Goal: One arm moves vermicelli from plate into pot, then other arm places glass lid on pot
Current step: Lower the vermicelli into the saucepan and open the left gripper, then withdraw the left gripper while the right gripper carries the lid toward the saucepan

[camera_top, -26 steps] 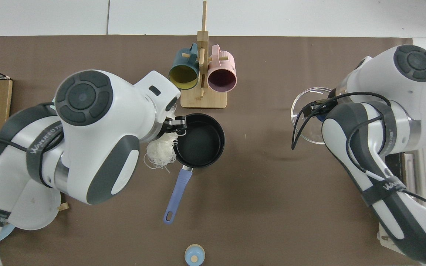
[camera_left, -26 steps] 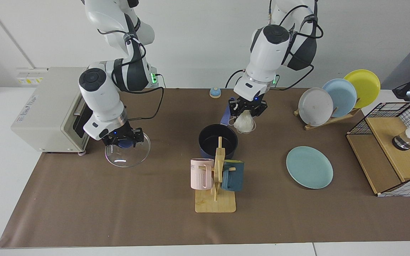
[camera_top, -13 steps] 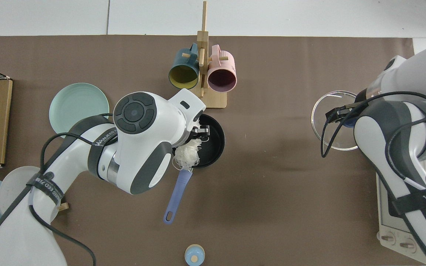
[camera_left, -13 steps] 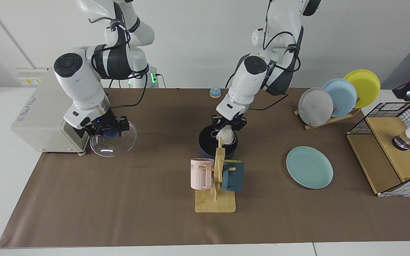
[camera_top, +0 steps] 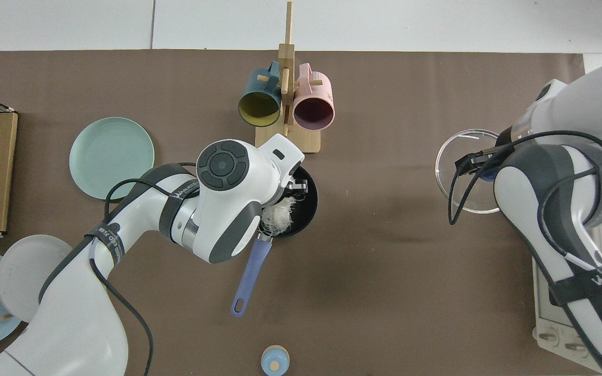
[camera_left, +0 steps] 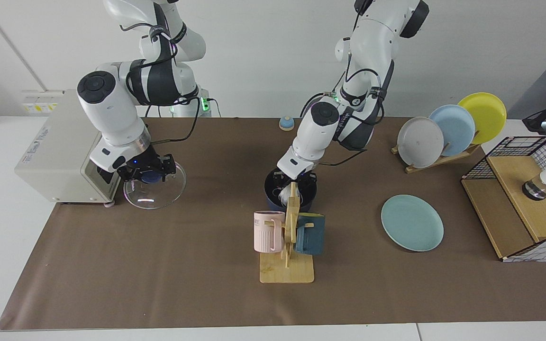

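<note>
My left gripper (camera_left: 292,183) reaches down into the pot (camera_left: 271,188), a small dark navy saucepan with a black inside (camera_top: 305,204) and a long blue handle (camera_top: 250,275). It is shut on the vermicelli (camera_top: 278,215), a loose white bundle that hangs inside the pot (camera_left: 286,193). The round teal plate (camera_left: 412,222) lies bare on the mat, also seen in the top view (camera_top: 111,157). My right gripper (camera_left: 146,174) is shut on the blue knob of the glass lid (camera_left: 159,190) and holds it slightly tilted, well above the mat by the toaster oven. From above, the glass lid (camera_top: 458,177) shows partly under the arm.
A wooden mug rack (camera_left: 291,222) with a pink mug (camera_left: 267,231) and a dark blue mug (camera_left: 311,234) stands right in front of the pot. A toaster oven (camera_left: 59,151) sits beside the lid. A plate rack (camera_left: 448,130), a wire basket (camera_left: 524,199) and a small blue bell (camera_left: 286,123) are further off.
My left gripper carried the vermicelli from beside the pot over its rim and lowered it inside. My right gripper moved the glass lid up and toward the toaster oven.
</note>
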